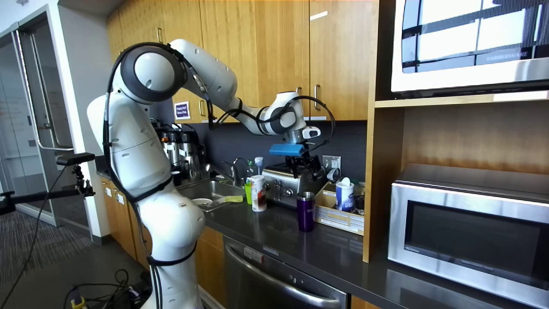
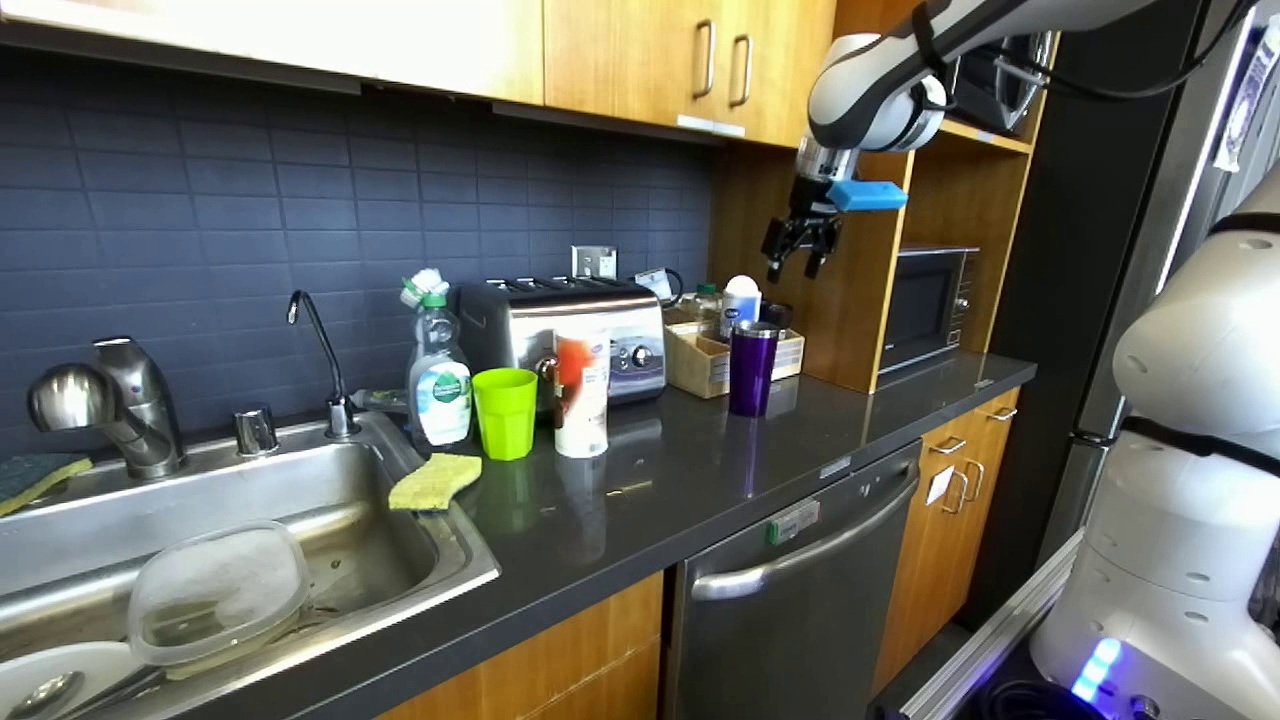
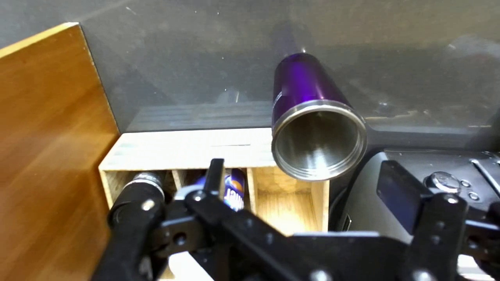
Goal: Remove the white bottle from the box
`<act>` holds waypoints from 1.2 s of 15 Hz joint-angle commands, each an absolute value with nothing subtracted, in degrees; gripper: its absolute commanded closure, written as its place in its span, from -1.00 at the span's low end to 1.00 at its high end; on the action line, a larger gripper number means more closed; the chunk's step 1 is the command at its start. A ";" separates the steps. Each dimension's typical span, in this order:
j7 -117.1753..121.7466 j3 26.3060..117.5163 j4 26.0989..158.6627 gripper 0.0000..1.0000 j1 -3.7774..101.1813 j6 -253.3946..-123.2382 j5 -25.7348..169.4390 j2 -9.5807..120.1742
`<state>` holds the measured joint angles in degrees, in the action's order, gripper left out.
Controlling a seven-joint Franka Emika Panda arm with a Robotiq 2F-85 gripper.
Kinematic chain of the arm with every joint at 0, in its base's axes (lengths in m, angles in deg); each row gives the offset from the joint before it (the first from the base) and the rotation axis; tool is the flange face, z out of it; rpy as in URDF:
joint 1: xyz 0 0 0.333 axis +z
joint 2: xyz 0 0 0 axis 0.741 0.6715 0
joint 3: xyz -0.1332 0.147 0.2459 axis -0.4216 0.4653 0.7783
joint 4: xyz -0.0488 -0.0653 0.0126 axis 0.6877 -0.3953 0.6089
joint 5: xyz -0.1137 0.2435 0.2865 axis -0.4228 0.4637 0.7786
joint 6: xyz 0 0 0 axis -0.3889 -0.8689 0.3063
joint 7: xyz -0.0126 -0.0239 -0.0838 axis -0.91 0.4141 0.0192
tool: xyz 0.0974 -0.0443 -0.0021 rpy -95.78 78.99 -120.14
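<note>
The white bottle, with a white rounded lid and a blue label, stands upright in the tan box in both exterior views. In the wrist view its blue label shows partly behind my left finger. The low open-topped box has compartments and shows its wall in all views. My gripper is open and empty, pointing down above the box area. In the wrist view the gap between the fingers lies over a bare compartment, and the bottle is to its left.
A purple tumbler stands in front of the box. A silver toaster is beside it. A dark-lidded jar shares the box. A wooden panel rises at its end. A red-white canister stands nearer the sink.
</note>
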<state>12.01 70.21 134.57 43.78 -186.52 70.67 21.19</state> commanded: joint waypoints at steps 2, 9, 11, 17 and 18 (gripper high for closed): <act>15.13 68.64 130.61 -1.00 42.87 -189.79 70.79 25.76; 19.62 67.44 129.42 -1.00 43.46 -196.98 73.85 29.44; 20.77 67.36 129.57 -1.00 43.48 -199.07 75.29 30.36; 23.05 66.98 129.60 -1.00 43.11 -203.36 77.76 32.88; 23.07 66.97 129.39 -1.00 42.99 -203.95 77.75 33.45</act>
<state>21.13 67.31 130.35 43.22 -201.98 76.50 31.70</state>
